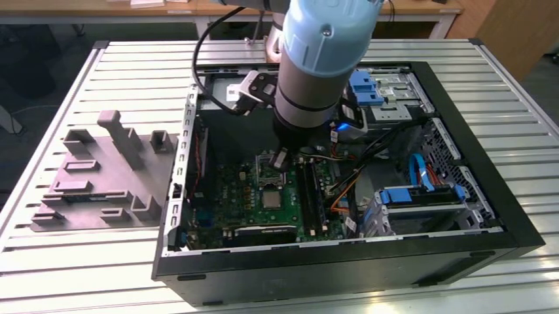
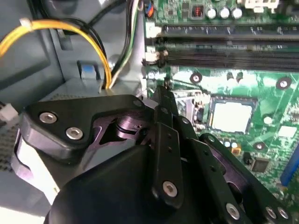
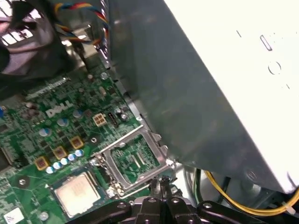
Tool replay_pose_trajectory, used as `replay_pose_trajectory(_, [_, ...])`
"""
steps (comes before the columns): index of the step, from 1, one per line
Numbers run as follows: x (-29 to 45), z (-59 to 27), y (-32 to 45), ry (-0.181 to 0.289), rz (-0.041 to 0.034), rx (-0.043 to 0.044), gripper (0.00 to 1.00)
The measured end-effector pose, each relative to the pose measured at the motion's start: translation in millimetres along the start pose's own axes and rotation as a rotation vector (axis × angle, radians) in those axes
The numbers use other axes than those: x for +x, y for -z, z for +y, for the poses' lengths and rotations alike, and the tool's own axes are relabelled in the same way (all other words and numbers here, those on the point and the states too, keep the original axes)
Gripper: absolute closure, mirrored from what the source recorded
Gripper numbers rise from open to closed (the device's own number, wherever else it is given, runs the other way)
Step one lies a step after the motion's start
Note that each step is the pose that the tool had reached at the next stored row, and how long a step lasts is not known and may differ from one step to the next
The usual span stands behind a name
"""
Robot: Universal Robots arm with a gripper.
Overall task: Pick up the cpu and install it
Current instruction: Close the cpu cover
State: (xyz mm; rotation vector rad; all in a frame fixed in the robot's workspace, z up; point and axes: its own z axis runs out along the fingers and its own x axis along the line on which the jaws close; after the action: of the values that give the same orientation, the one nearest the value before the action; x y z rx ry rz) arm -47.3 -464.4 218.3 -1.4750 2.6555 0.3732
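Cpu (image 3: 78, 192) lies in its socket just beside the pincer (image 3: 161, 185), apparently closed and empty; the exterior view shows the case (image 1: 489, 196) on the table (image 1: 52, 261).

The arm (image 1: 319, 65) covers the back part of the case (image 1: 489, 216) in the exterior view, and its top is cut off. In the second wrist view the gripper (image 2: 163, 91) hides much of the board (image 2: 266, 140). In the first wrist view the cpu (image 3: 79, 193) sits near the edge, and the fan (image 3: 28, 42) is blurry.
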Motion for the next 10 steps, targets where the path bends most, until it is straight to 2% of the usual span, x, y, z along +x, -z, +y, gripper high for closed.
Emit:
replay_pose_trajectory(4, [-4.1,-2.6,-3.0,0.000,-0.0015,-0.0007,0.89])
replay_pose_trajectory(7, [-4.4,-2.6,-4.9,0.000,-0.0102,-0.0064,0.89])
replay_pose_trajectory(9, [-5.6,-3.0,-7.4,0.001,-0.0197,-0.0123,0.89])
replay_pose_trajectory(10, [-7.1,-2.8,-8.2,0.001,-0.0205,-0.0128,0.89])
